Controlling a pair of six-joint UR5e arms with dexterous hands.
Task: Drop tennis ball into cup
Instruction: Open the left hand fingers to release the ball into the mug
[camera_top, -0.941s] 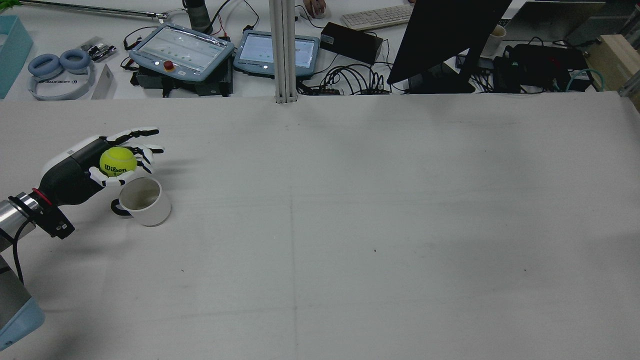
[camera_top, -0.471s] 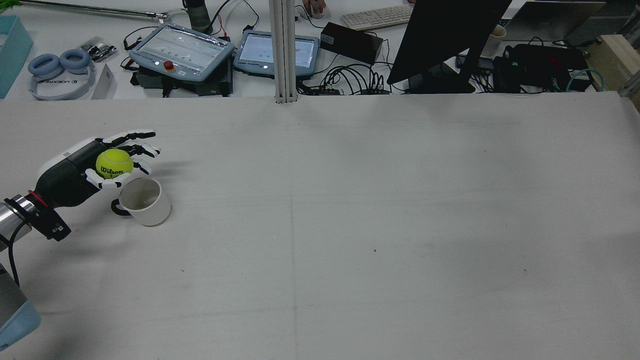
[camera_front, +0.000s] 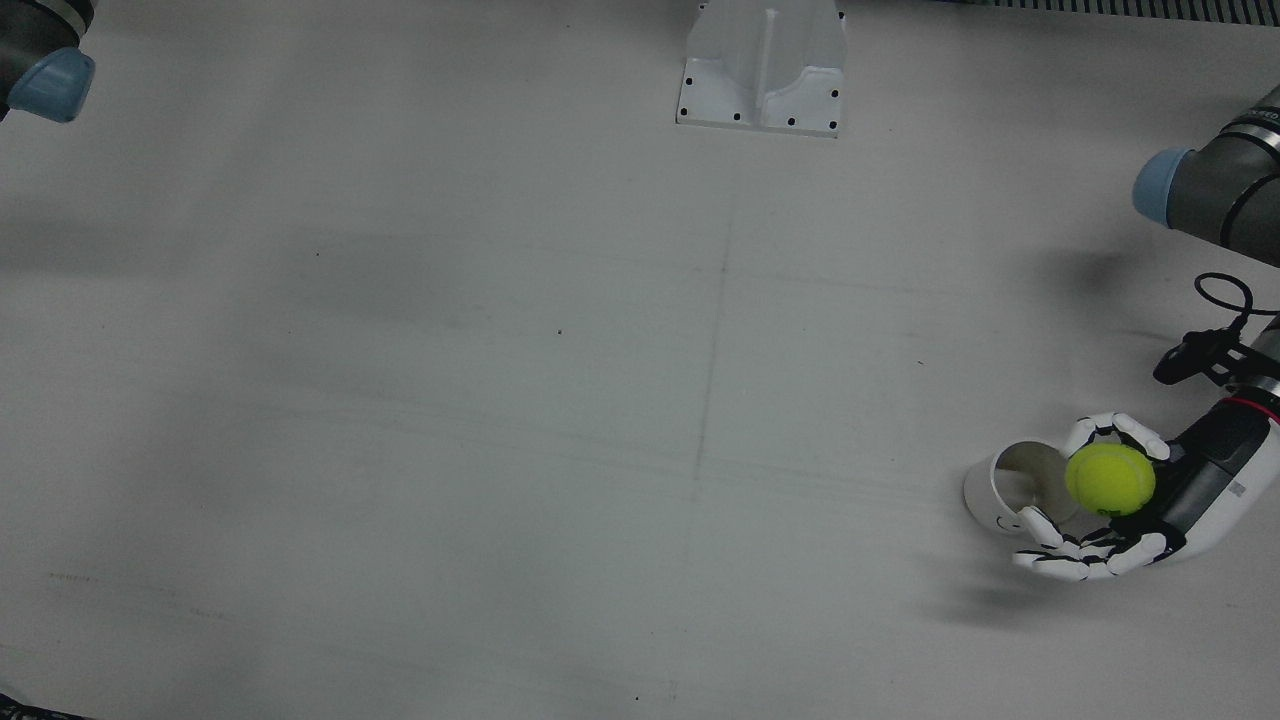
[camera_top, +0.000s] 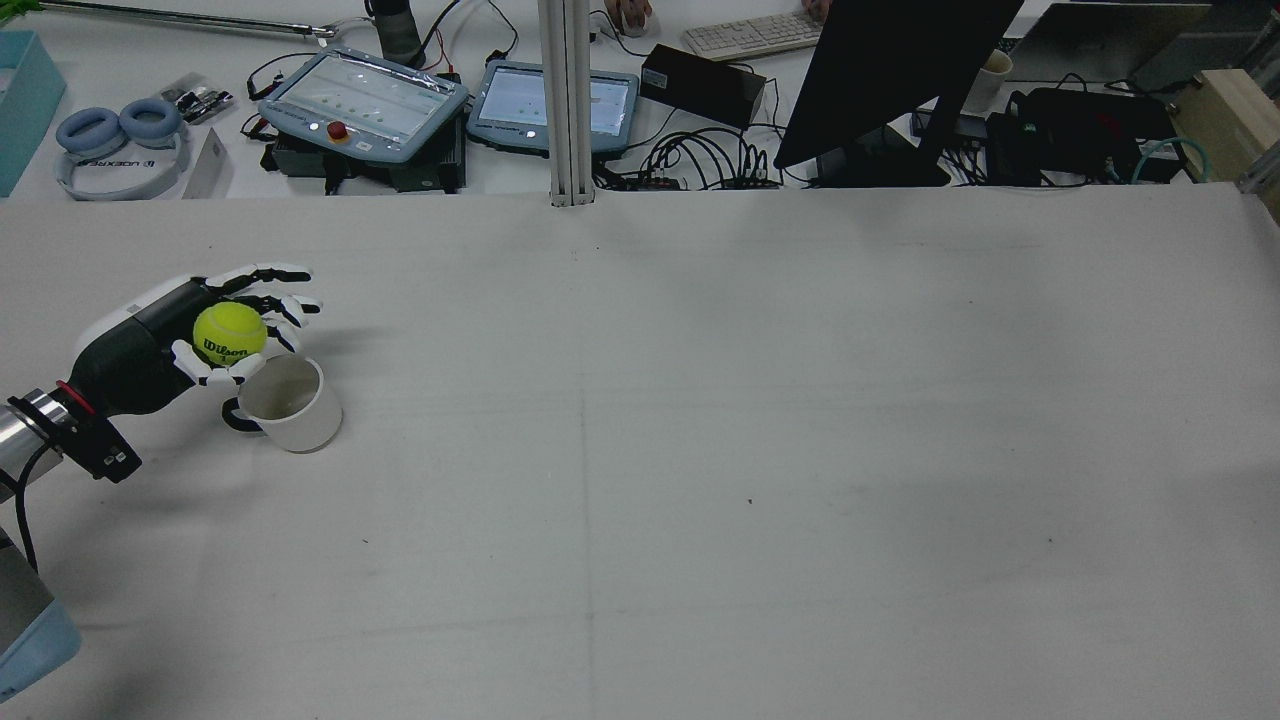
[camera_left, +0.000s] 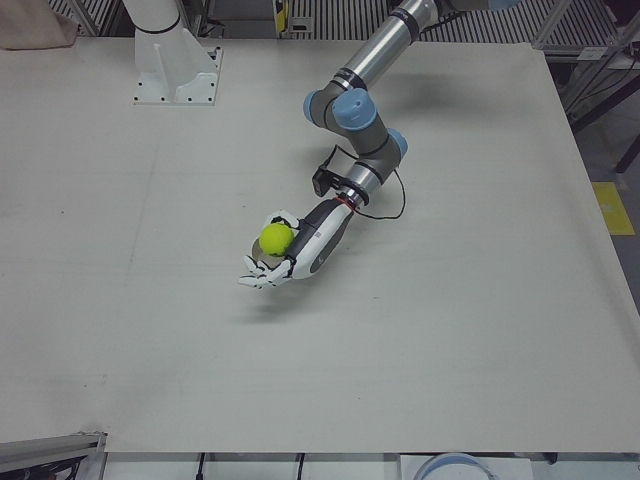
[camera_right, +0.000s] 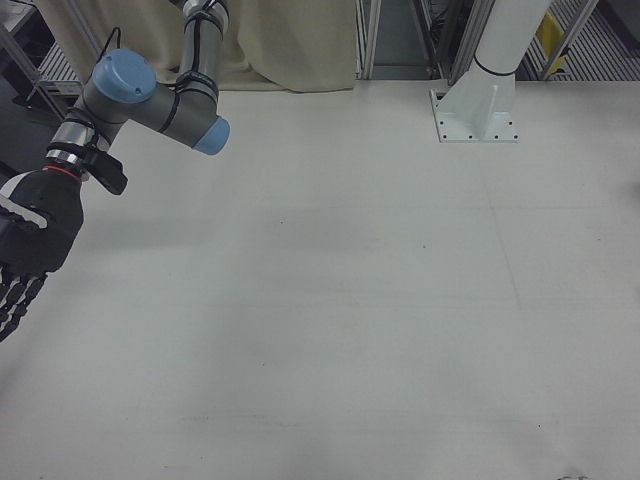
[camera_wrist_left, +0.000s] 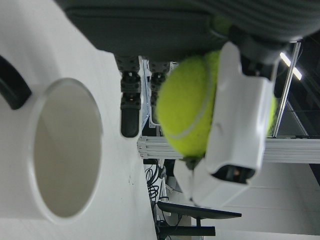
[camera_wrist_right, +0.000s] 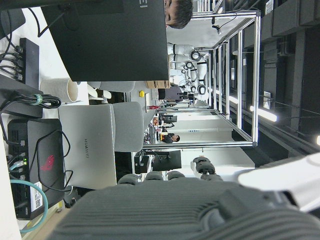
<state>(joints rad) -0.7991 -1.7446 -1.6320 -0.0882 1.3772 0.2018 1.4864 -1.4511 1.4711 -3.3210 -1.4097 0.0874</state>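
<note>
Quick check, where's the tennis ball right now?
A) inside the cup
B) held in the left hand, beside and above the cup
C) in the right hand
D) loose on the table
B: the tennis ball sits in the left hand, next to the empty cup, not inside it.

"Wilson" is printed in black on the yellow tennis ball (camera_top: 229, 334), as seen from the rear. A grey laptop lid (camera_wrist_right: 90, 145) in the right hand view carries the "HUAWEI" name.
</note>
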